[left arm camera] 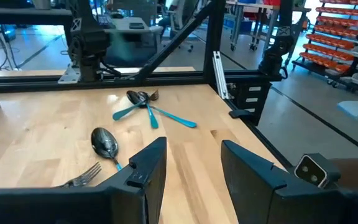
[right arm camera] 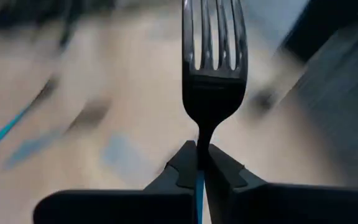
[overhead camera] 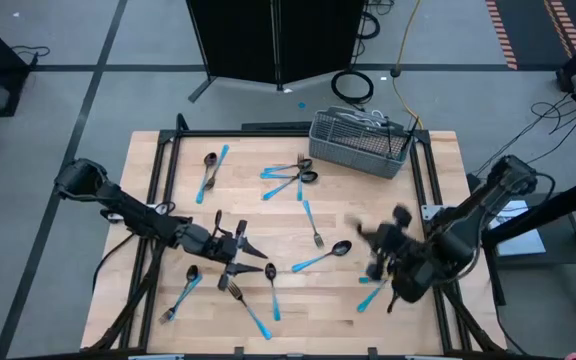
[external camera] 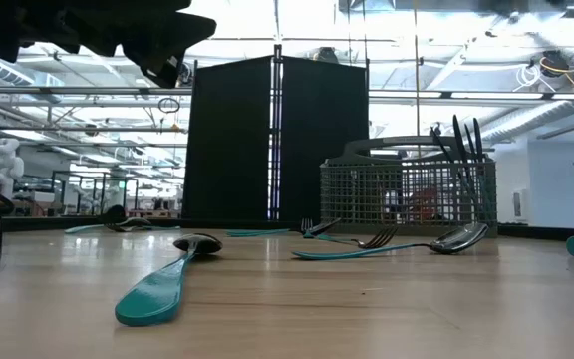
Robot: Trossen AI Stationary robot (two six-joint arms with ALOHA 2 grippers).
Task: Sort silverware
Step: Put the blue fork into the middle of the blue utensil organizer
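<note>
The high view looked straight down on the whole desk (overhead camera: 298, 280). The low view sat at desk-top level, facing the wire-mesh basket (external camera: 407, 194), which the high view shared. The left wrist view looked across scattered silverware; the right wrist view sat close behind a fork (right arm camera: 211, 81).

The desk (overhead camera: 268, 215) is pale, smooth wood with a light grain, the silverware (overhead camera: 320, 260) has dark, glossy metal heads and bright blue, plastic-looking handles, the basket (overhead camera: 360, 143) is grey wire mesh, and the right tool (right arm camera: 199, 167) that clamps a fork (right arm camera: 211, 74) looks like matt black plastic.
</note>
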